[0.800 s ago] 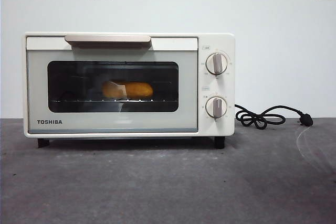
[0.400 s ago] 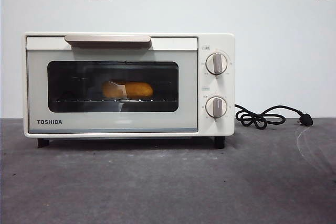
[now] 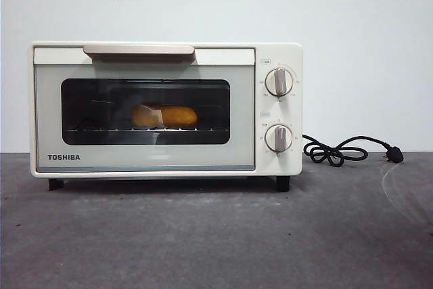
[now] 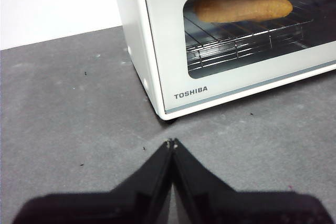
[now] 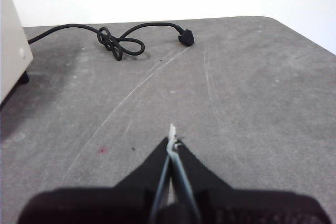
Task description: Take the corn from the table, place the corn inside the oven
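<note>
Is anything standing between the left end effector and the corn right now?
Yes. The corn lies on the rack inside the oven, and the oven's shut glass door stands between it and the left end effector, which is shut over the table in front.

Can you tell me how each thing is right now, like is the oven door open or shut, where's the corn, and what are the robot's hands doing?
oven: door shut, standing on the table.
corn: inside the oven, lying on the wire rack.
cord: unplugged, lying looped on the table beside the oven.
left gripper: shut, empty, facing the oven's front corner.
right gripper: shut, empty, over bare table near the cord.
</note>
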`<state>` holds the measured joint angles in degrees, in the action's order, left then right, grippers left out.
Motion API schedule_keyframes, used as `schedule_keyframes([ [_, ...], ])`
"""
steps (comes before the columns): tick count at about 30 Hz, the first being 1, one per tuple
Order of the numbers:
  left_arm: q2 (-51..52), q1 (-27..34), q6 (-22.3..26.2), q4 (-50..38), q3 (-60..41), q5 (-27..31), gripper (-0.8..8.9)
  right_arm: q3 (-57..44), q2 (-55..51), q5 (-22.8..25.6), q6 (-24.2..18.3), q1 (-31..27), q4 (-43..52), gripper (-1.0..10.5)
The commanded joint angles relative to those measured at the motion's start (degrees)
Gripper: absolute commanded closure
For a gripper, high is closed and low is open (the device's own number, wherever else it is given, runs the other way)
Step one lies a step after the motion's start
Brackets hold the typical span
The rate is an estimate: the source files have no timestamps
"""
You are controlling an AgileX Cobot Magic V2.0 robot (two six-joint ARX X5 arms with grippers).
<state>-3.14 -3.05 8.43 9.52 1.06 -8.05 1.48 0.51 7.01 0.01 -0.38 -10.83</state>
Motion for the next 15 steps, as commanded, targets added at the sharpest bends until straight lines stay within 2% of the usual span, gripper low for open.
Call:
schedule_keyframes([
  [1,0.0,0.0,0.6,-0.4,-0.5,0.2,8.17,-0.6,-0.1,-0.2,-0.3,0.0,0.2,9.6],
  [6,0.0,0.0,0.6,-0.4,-0.5,0.2,8.17,-0.6,-0.1,-1.2,1.5,0.0,0.3,9.6],
  [15,0.0,0.0,0.6,-0.4,-0.5,0.2,8.17,-0.6,0.0,-1.5,1.5,0.0,0.4,9.6],
])
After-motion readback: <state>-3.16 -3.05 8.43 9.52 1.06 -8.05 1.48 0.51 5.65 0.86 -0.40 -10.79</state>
